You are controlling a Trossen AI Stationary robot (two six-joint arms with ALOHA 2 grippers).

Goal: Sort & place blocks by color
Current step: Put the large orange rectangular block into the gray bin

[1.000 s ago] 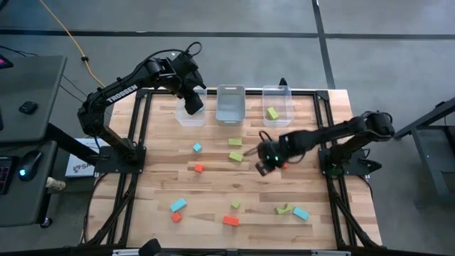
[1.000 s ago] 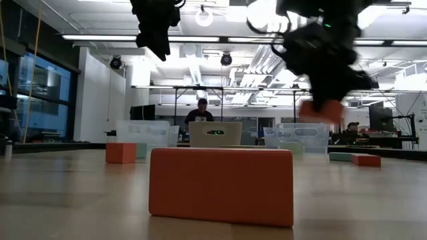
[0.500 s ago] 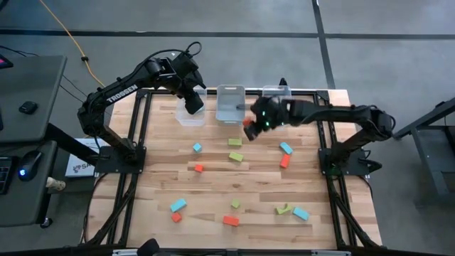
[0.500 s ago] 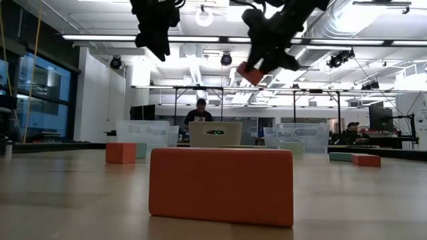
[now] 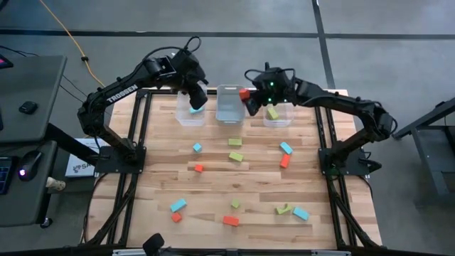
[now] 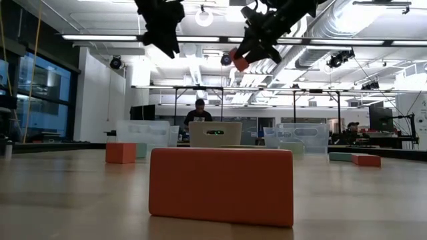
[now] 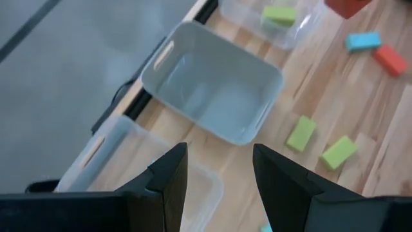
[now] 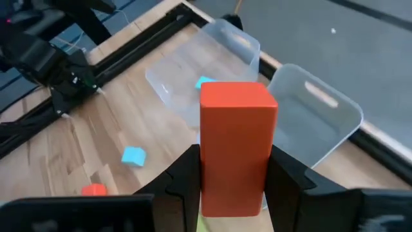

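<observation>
Right gripper (image 8: 233, 187): jaws clamped on red block (image 8: 237, 147), above the middle bin (image 5: 230, 104).
Left gripper (image 7: 217, 174): jaws apart, empty, over left bin (image 5: 190, 114).
Handling: likely light, rigid, smooth; grip flat sides.

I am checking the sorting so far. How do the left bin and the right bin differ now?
The left bin holds a light blue block; the right bin holds a lime green block. The left gripper, open and empty, hovers over the left bin; near the right bin the right gripper holds a red-orange block. Both are clear plastic.
</observation>
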